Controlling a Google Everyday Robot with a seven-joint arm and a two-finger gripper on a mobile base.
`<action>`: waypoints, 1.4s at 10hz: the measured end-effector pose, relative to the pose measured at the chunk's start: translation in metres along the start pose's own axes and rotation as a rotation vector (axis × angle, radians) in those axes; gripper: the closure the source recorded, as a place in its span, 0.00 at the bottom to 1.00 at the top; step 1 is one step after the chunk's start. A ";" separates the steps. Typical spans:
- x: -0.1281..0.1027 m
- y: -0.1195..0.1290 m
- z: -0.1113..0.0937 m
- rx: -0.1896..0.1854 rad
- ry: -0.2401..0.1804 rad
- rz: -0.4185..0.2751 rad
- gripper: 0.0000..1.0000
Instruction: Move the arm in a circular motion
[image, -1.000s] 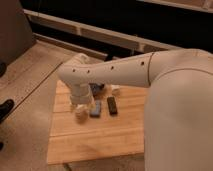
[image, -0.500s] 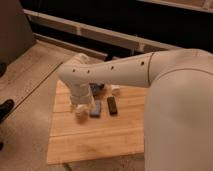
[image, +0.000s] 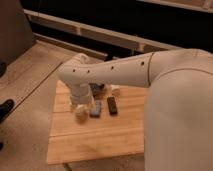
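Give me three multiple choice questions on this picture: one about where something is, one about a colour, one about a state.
1. The hand is:
A. above the wooden table, left of the blue block in the view
B. over the floor
C. up at the dark wall

2. The arm is:
A. black
B. off-white
C. orange

3. The black bar is:
A. standing on end
B. held in the air
C. lying flat on the table

Answers:
1 A, it hangs just left of the block in the camera view.
2 B, its shell is pale throughout.
3 C, its broad face rests on the wood.
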 end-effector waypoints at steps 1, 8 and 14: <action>0.000 0.000 0.000 0.000 0.000 0.000 0.35; 0.000 0.000 0.000 0.000 0.000 0.000 0.35; -0.047 -0.058 -0.045 0.049 -0.120 0.111 0.35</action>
